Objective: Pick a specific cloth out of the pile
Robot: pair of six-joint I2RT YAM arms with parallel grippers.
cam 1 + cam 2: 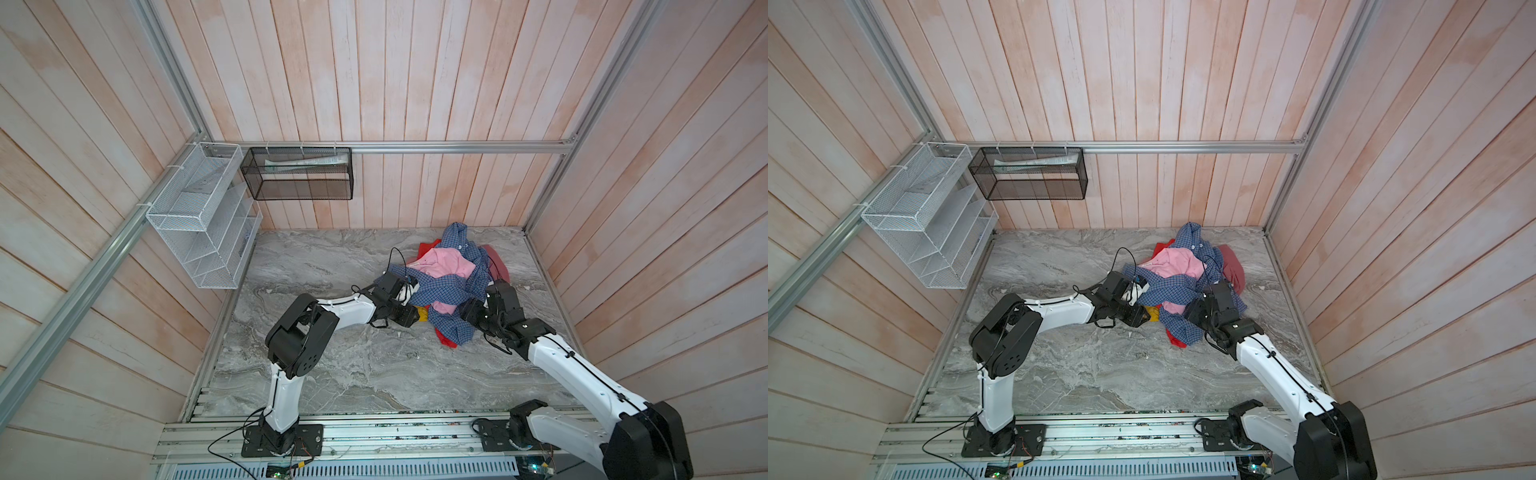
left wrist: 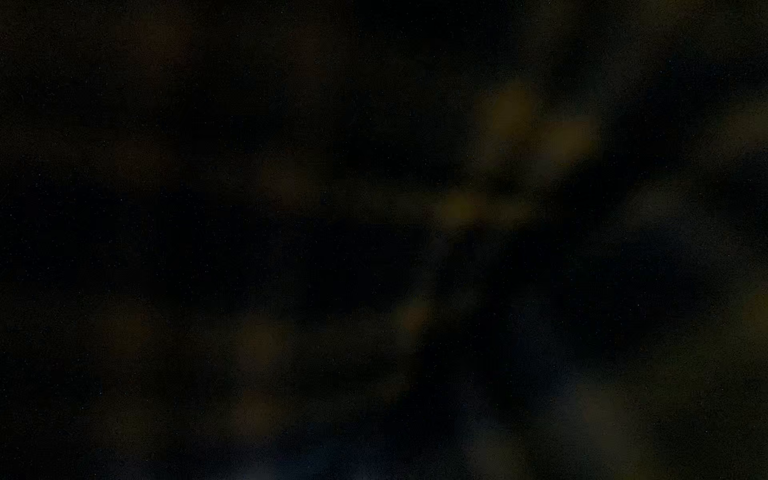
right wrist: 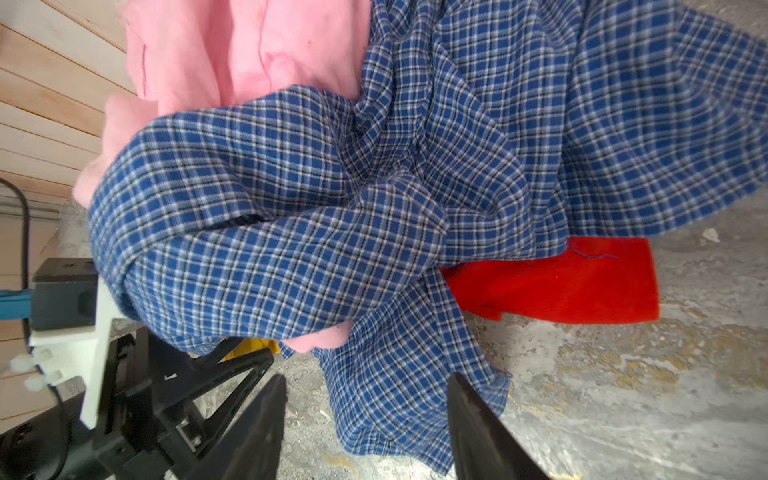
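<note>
Toward the far right corner of the bench (image 1: 332, 374), the cloth (image 1: 423, 312) peeks from the pile (image 1: 449, 266) at its near-left edge, with the left gripper (image 1: 411, 314) at it, jaws hidden, and the right gripper (image 3: 368, 376) gaping empty; the next move seemingly calls for pinching yellow only and pulling clear.

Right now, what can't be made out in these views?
Left wrist view: nearly black and blurred, nothing identifiable.
Yellow cloth: only a sliver in both top views, rest under the blue checked shirt; logo hidden.
Left gripper: fingertips tucked under that shirt, open or shut unclear.
</note>
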